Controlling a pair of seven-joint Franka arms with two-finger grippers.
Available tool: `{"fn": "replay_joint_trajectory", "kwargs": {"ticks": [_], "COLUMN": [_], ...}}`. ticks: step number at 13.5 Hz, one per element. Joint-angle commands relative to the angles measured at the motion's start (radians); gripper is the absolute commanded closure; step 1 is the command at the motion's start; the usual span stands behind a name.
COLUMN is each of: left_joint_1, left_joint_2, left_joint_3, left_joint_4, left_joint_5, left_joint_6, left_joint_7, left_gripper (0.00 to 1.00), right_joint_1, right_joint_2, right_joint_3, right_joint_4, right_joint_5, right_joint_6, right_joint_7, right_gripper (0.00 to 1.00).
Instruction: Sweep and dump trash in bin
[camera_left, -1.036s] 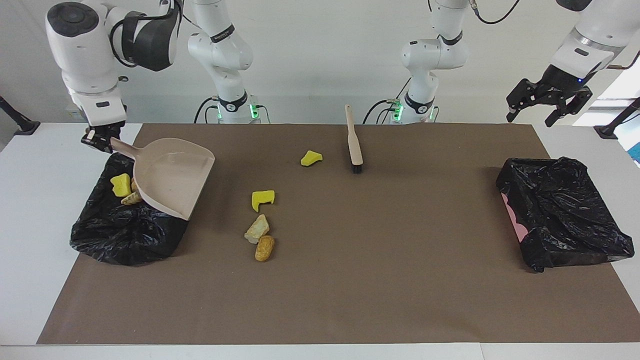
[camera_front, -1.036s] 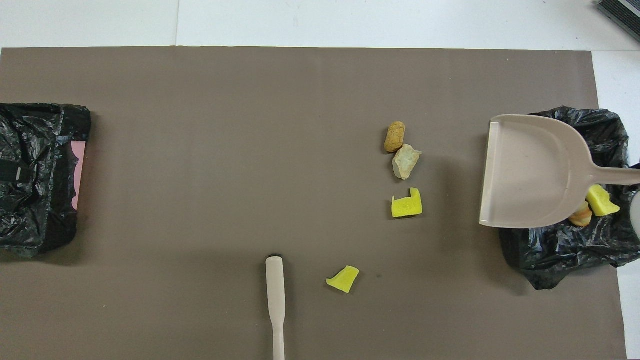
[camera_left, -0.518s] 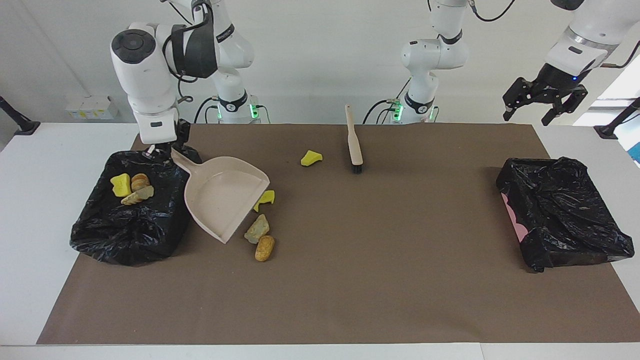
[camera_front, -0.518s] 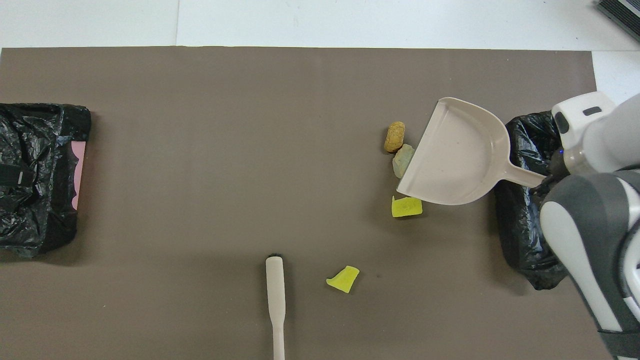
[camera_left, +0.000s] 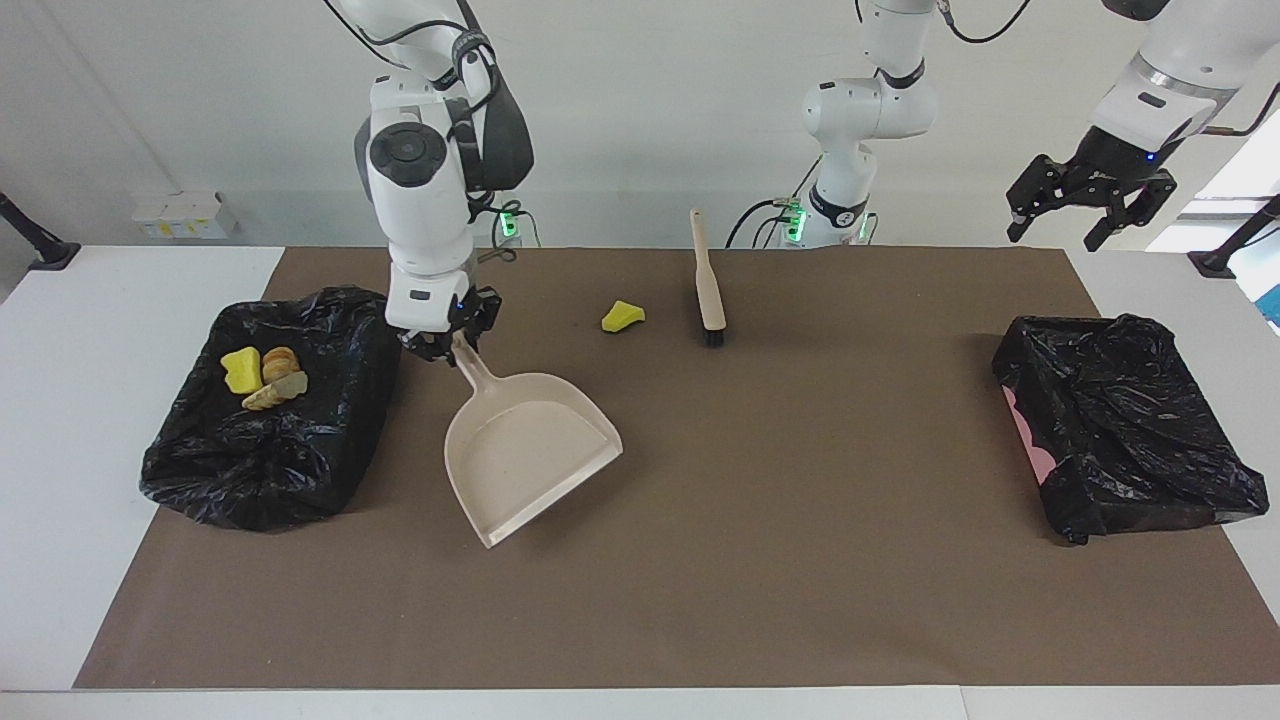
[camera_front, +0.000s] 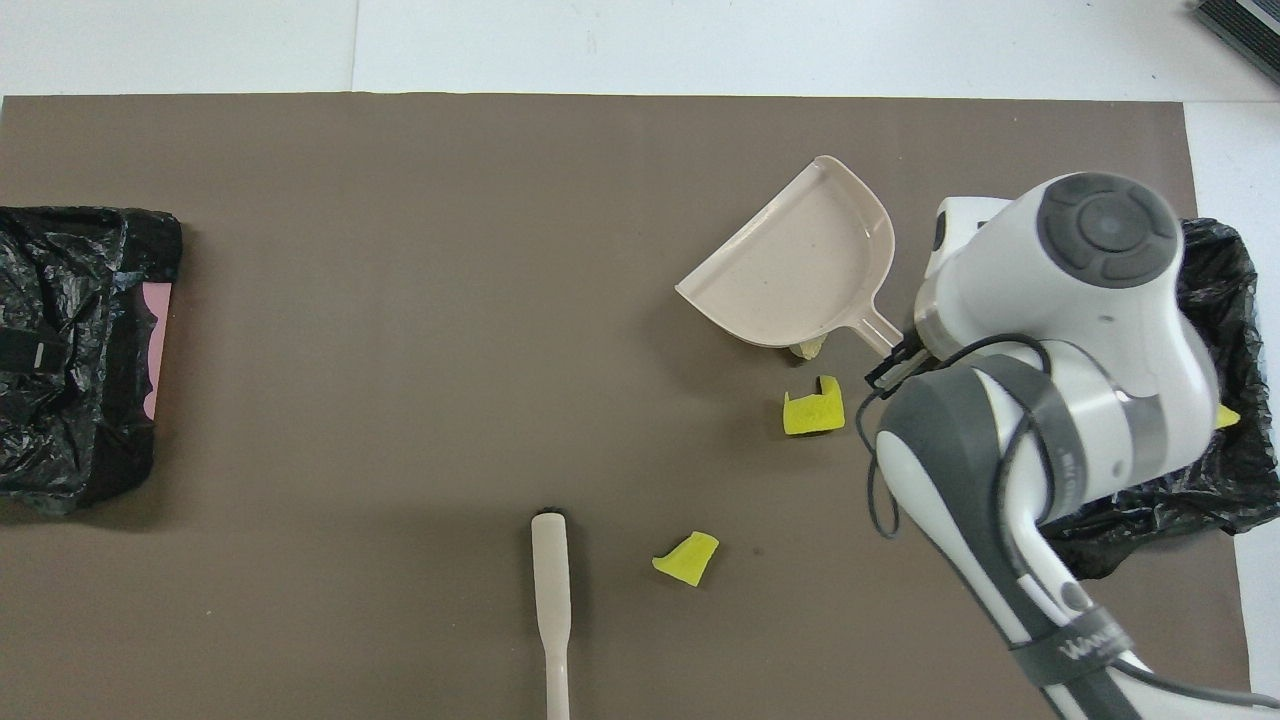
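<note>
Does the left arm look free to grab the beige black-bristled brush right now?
Probably yes: the left gripper hangs open and empty above its end of the table, and nothing lies around the brush but one yellow sponge chunk beside it.

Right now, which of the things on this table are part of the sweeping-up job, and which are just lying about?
Part of the job:
- dustpan, held by its handle in the right gripper
- loose yellow sponge bits
- brush, lying untouched
- bin with trash in it

Just lying about:
- second black-bagged bin, nothing seen in it
- left gripper, open, waiting in the air
</note>
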Motion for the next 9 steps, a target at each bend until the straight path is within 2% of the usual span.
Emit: {"fn": "replay_joint_trajectory", "kwargs": {"ticks": [1, 6, 9], "left_joint_1": [0.009, 0.007, 0.009], "left_joint_2": [-0.025, -0.025, -0.025], "left_joint_3": [-0.003, -0.003, 0.003], "left_joint_4": [-0.031, -0.031, -0.031], "left_joint_5": [0.017, 0.017, 0.017], "left_joint_6": [0.023, 0.014, 0.010], "left_joint_7": [0.002, 0.001, 0.001], "left_gripper": [0.00, 0.00, 0.00], "right_joint_1": [0.070, 0.260, 0.363], "right_joint_2": [0.035, 0.138, 0.222], "right_joint_3": [-0.002, -0.002, -0.002], "right_joint_4": [0.002, 0.024, 0.099], "right_joint_5": [0.023, 0.040, 0.048], "right_joint_6": [0.054, 0.249, 0.278], "right_joint_7": [0.202, 0.677, 0.834], "right_gripper": [1.00, 1.00, 1.00]}}
